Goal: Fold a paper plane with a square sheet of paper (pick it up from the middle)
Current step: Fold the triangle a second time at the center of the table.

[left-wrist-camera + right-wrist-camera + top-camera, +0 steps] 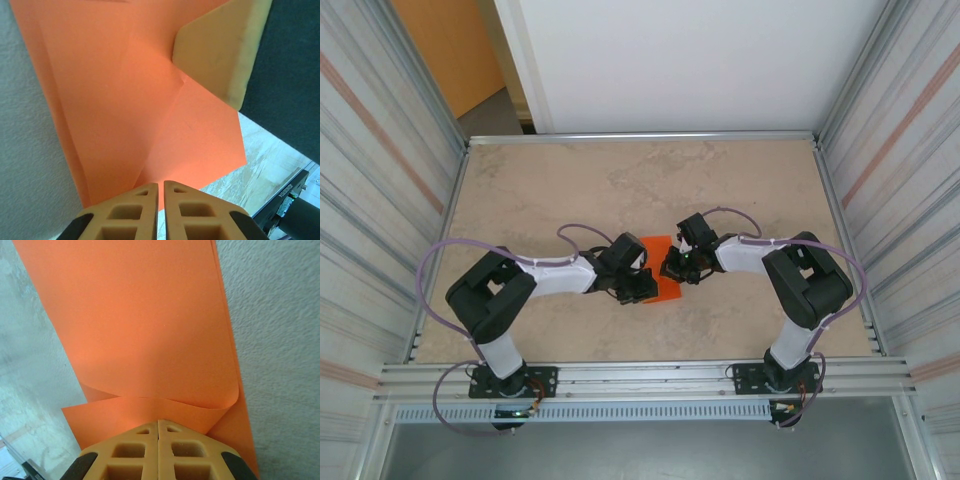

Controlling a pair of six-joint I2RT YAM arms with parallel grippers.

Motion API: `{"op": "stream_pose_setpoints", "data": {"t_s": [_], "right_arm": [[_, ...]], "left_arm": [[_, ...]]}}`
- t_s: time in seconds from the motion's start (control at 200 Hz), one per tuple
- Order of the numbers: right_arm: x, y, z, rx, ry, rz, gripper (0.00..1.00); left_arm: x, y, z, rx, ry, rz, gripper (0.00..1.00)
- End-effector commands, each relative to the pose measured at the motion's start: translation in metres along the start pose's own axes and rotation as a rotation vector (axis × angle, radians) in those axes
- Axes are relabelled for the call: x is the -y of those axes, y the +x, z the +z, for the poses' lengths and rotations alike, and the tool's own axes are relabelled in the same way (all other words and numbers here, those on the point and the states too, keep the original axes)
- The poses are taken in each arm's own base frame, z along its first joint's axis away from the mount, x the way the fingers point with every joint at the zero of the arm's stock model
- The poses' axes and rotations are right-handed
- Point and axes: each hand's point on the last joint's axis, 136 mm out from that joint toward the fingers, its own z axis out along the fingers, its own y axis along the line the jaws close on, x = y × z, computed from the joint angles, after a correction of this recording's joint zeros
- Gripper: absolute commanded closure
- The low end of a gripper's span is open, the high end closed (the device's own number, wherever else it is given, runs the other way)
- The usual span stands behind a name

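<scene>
On the desk (640,190), between my two arms, the square sheet of paper (665,290) lies partly folded. My left end effector (161,186) is closed to a slit at the sheet's edge; the right end effector (158,423) is fully closed against a curled flap. Whether either pinches paper, I cannot tell.

- A beige, marbled table top (640,190) fills the middle, evenly lit.
- A ribbed metal wall (370,180) stands at 9 o'clock, and a matching ribbed wall (910,170) at 3 o'clock.
- A white panel (690,60) closes 12 o'clock.
- At 11 o'clock is a dull orange-brown wall panel (445,45), with grey floor (495,112) beside it.
- An aluminium rail (650,375) runs along 6 o'clock.
</scene>
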Motion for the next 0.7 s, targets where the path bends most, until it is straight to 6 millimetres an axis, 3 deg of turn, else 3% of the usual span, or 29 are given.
{"op": "stream_pose_setpoints", "data": {"t_s": [0.0, 0.697], "right_arm": [[0.071, 0.028, 0.013, -0.069, 0.238, 0.096, 0.93], [0.075, 0.031, 0.015, -0.083, 0.256, 0.096, 0.93]], "left_arm": [[-0.008, -0.004, 0.001, 0.007, -0.035, -0.023, 0.88], [-0.027, 0.001, 0.003, -0.01, -0.066, -0.052, 0.89]]}}
